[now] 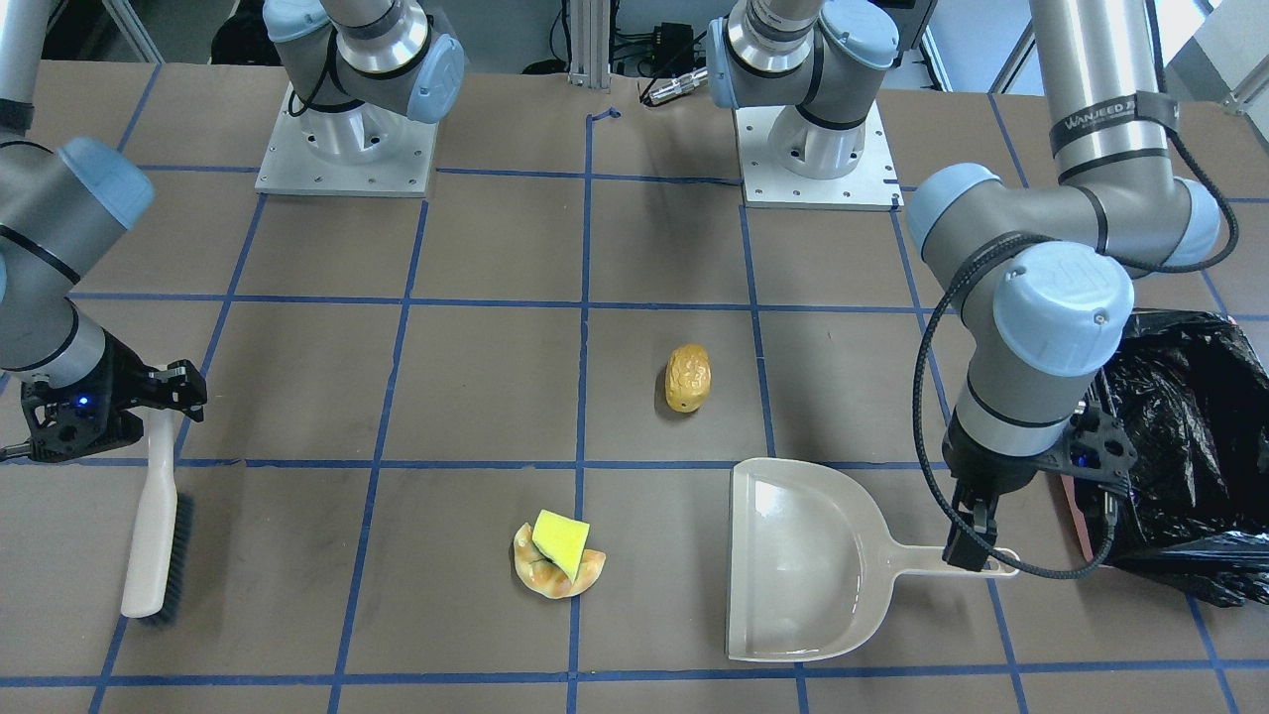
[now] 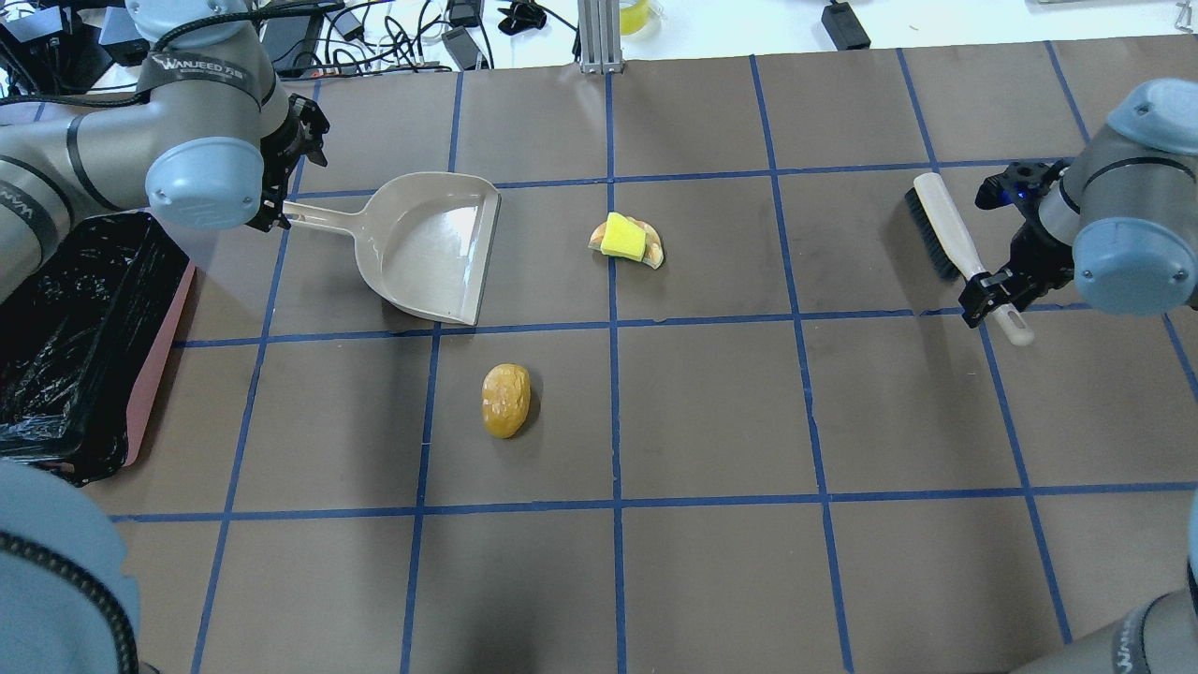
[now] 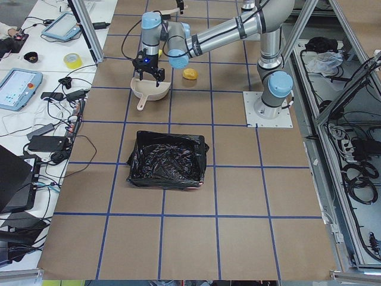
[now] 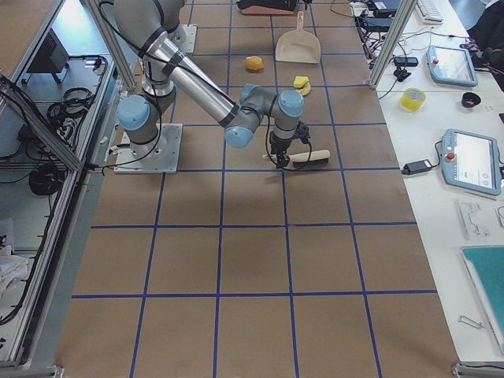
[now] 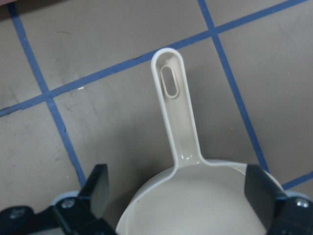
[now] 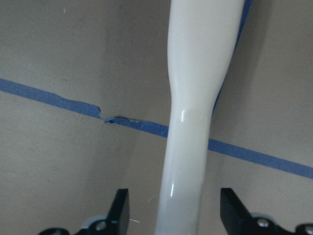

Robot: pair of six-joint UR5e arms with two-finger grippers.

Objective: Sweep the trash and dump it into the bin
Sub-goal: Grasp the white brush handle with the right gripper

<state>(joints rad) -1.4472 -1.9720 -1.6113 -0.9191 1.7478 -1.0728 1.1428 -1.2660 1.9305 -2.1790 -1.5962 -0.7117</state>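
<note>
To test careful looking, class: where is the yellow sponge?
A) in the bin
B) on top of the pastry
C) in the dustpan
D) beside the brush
B: the sponge rests on the pastry, well apart from the dustpan.

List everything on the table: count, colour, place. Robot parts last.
potato-like roll: one, golden-brown, alone near the centre.
croissant-like pastry: one, tan, under the sponge wedge.
sponge wedge: one, yellow with green backing, on the pastry.
bin: one, pink-sided, black-bag lined, robot's left edge.
dustpan: one, beige, flat between pastry and bin.
brush: one, cream handle, dark bristles, robot's right side.
table: one, brown, blue tape grid.
left gripper: one, black, open astride the dustpan handle.
right gripper: one, black, open astride the brush handle.
</note>
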